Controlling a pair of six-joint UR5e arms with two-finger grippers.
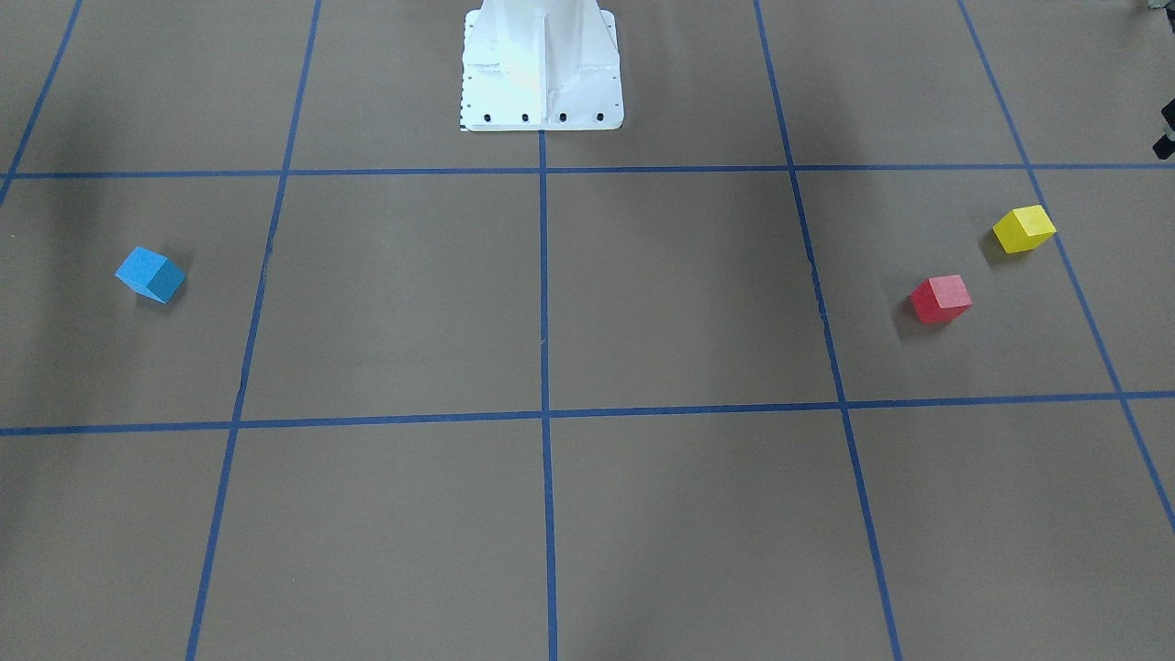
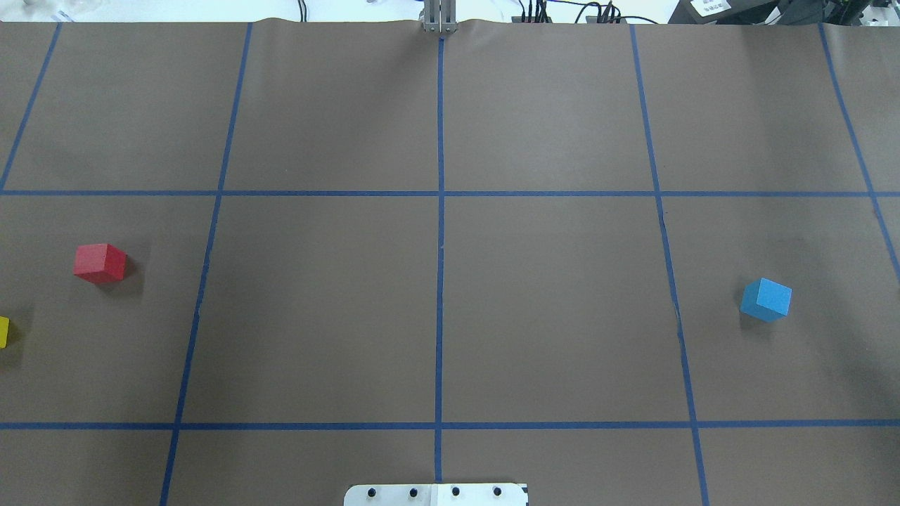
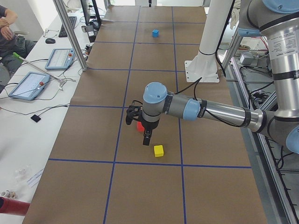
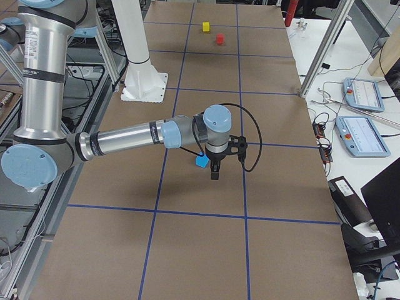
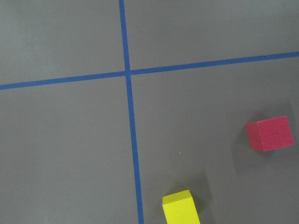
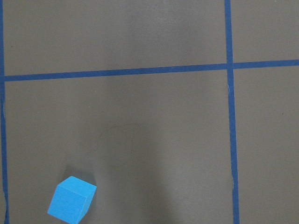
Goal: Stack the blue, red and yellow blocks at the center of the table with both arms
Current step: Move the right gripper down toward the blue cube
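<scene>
The blue block [image 1: 151, 274] lies on the robot's right side of the table; it also shows in the overhead view [image 2: 766, 299] and the right wrist view [image 6: 71, 199]. The red block [image 1: 941, 299] and the yellow block [image 1: 1023, 229] lie close together on the robot's left side, both in the left wrist view: red block [image 5: 270, 134], yellow block [image 5: 180, 207]. My left gripper [image 3: 147, 137] hangs nearly above the yellow block. My right gripper [image 4: 214, 172] hangs above the blue block [image 4: 202, 161]. Both are open.
The white robot base [image 1: 542, 69] stands at the table's robot-side edge. Blue tape lines [image 2: 440, 246] divide the brown table into squares. Tablets [image 3: 28, 85] and a metal post [image 3: 70, 32] stand along the operators' side, where a person [image 3: 7, 28] sits.
</scene>
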